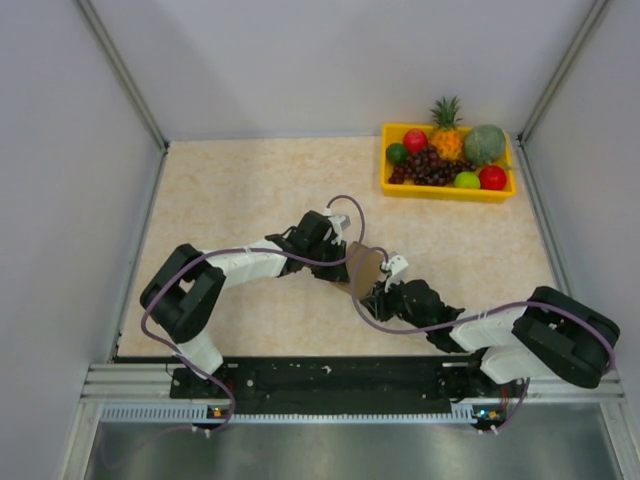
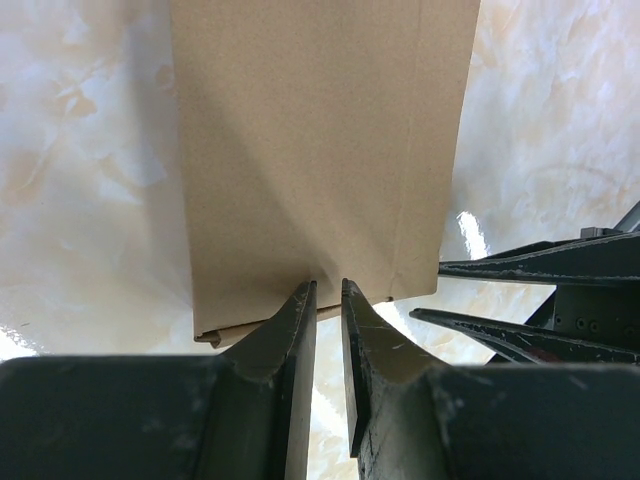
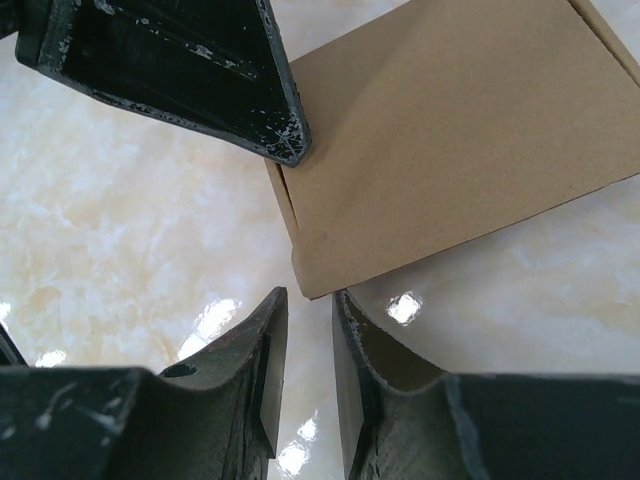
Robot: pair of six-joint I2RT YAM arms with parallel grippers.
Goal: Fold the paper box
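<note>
Here, plain brown paper box [image 3: 450, 150], sides up, lid nearly closed.

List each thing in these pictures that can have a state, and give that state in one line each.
Box: sides up, lid nearly closed, lying on the table between both grippers.
Left gripper: jaws nearly shut, tips at the box's edge; grip unclear.
Right gripper: jaws nearly shut, just off the box's corner, holding nothing.
Fruit tray: full, at the far right.

No readable txt, labels, brands or nos. anywhere. Plain brown cardboard paper box [image 2: 320, 150] is blank on every face shown; yellow plastic fruit tray [image 1: 447, 190] has no markings; black gripper fingers [image 3: 190, 60] show only scuffs.
</note>
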